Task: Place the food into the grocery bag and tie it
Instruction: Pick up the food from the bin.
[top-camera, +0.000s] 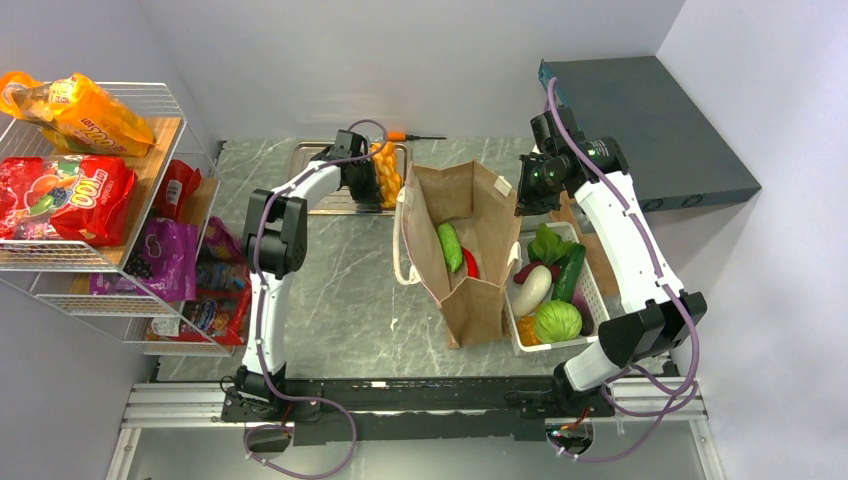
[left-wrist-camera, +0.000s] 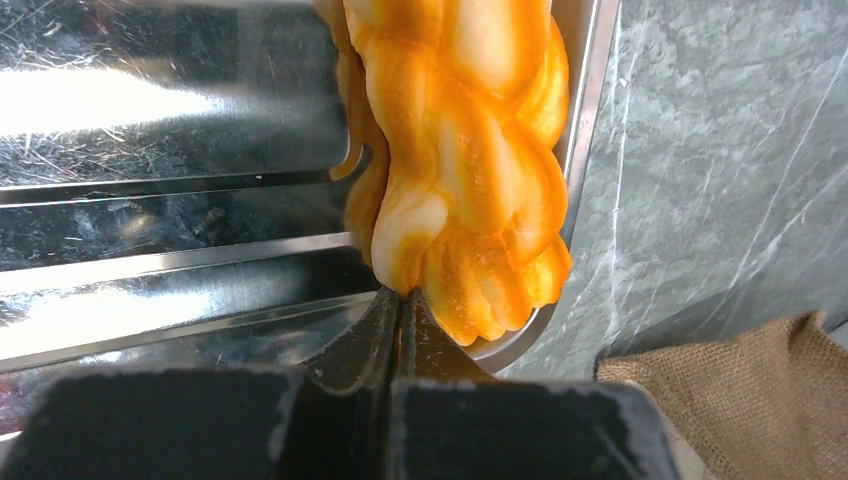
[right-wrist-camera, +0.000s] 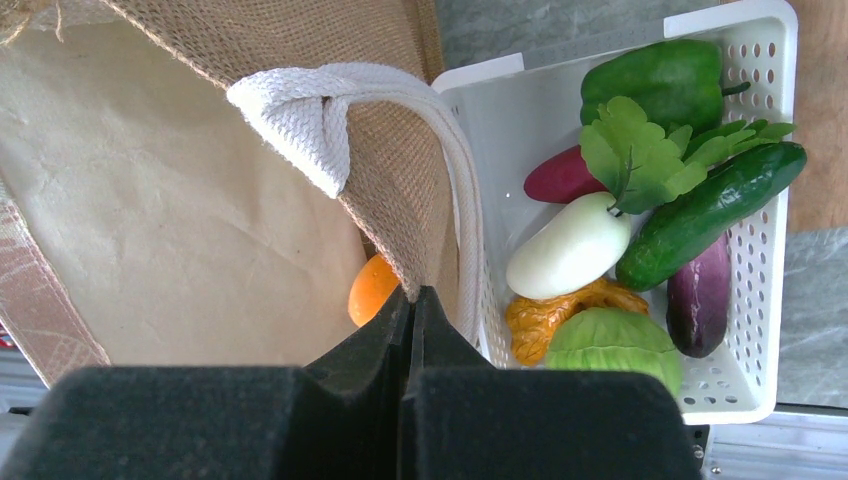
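Observation:
The grocery bag stands open mid-table, with a light green vegetable and a red chili inside. My right gripper is shut on the bag's right rim; in the right wrist view its tips pinch the woven edge below the white handle. An orange piece of food shows inside the bag. My left gripper is shut on the near edge of the orange braided piece, which lies on the rim of a metal tray. Orange and red snack packets lie on the shelf.
A white plastic basket with vegetables stands right of the bag, touching it. A wire shelf rack with more packets fills the left side. A screwdriver lies behind the metal tray. A dark box sits back right.

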